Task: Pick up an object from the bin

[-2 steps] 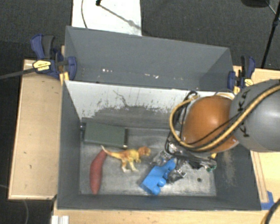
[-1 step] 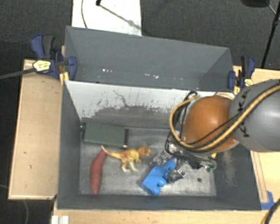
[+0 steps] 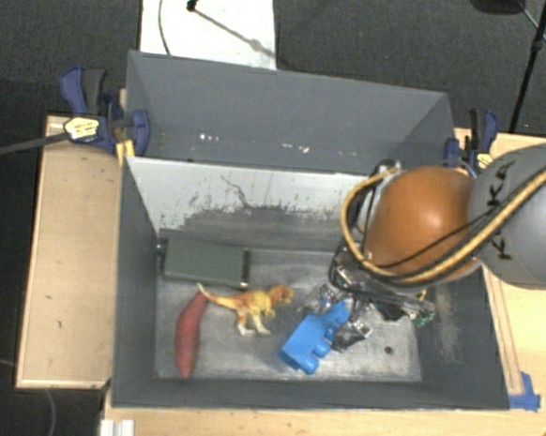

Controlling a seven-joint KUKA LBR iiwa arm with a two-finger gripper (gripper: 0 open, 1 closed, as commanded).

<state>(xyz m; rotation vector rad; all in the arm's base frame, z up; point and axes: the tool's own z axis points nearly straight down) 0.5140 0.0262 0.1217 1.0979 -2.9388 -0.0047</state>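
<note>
Camera view: gripper noted at upper end of blue block; spread or pinched cannot be told. Slippage risked by off-centre hold.

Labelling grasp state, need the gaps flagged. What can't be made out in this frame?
Camera view:
1. Upper right end of the blue plastic block, covered by the gripper; held or merely touched, cannot tell.
2. Right part of the grey metal bin floor, hidden under the arm's round orange cover.
3. What the long red rounded thing at left is: too small to tell.
</note>
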